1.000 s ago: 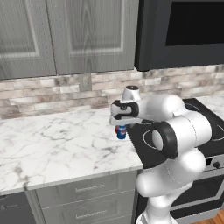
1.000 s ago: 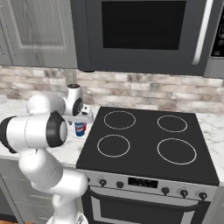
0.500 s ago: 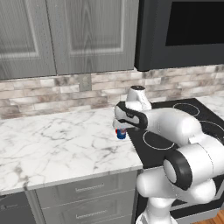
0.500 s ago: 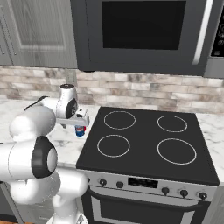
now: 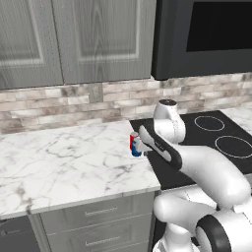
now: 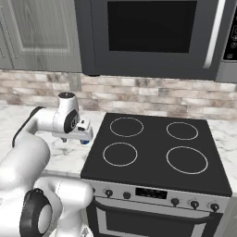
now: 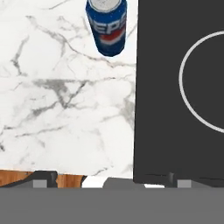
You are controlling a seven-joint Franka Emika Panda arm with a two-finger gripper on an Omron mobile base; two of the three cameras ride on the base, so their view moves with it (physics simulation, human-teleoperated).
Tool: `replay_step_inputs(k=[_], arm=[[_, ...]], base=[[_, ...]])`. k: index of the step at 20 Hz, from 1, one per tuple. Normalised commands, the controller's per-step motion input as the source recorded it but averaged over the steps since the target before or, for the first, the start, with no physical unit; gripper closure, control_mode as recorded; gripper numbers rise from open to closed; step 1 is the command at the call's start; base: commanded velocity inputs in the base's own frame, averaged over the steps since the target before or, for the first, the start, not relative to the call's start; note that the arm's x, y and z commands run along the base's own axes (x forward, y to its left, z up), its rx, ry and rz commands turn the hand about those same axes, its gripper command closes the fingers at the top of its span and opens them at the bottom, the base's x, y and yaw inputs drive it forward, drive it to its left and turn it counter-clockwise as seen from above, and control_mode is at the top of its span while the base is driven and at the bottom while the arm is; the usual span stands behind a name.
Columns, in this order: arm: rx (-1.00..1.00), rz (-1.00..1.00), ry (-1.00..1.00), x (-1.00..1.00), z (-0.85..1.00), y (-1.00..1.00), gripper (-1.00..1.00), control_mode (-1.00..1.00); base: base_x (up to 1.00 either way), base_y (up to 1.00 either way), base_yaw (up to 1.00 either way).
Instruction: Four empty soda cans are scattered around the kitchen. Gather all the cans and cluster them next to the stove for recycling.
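Stove (image 6: 157, 152): black glass cooktop with white ring marks, oven front and knobs below. I count it as the gathering spot; its left edge meets the marble counter (image 5: 64, 162).

Counter: white marble, left of the stove, under grey cabinets and a brick-pattern wall.

Gripper (image 5: 139, 144): jaws stand wide, holding nothing. It sits just beside the can, on my side of it.

Blue soda can (image 5: 134, 144): upright on the marble, just beside the stove's left edge, free of the jaws. I judge this one placed.

Step in hand, as I read it: clearing away from the placed can. To do it well I would lift straight up with the jaws kept wide before swinging anywhere, so no fingertip clips the can and rolls it (it is light and empty). Only then turn the base toward the next can.

View notes:
- Hand view: shows the can's (image 7: 107, 26) printed label, its silver top, and bare marble between can and cooktop edge.
- Left base view: shows gripper against can from the side; the gap between them is hard to judge here.
- Right base view: the hand (image 6: 78, 132) hides nearly all of the can; all four burner rings and the knob row show.
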Motion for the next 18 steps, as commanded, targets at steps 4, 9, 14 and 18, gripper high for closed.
replay_step_inputs(k=[4, 9, 14, 18], arm=[[0.0, 0.0, 0.0, -0.46, 0.24, -0.19, -1.0, -1.0], [0.0, 0.01, 0.0, -0.56, 0.08, -0.17, -1.0, -1.0], [0.0, 0.0, 0.0, -0.35, 0.1, -0.08, -1.0, -1.0], [0.0, 0.0, 0.0, -0.17, 0.09, 0.0, -1.0, -1.0]], base=[[0.0, 0.0, 0.0], [0.0, 0.0, 0.0], [0.0, 0.0, 0.0], [0.0, 0.0, 0.0]])
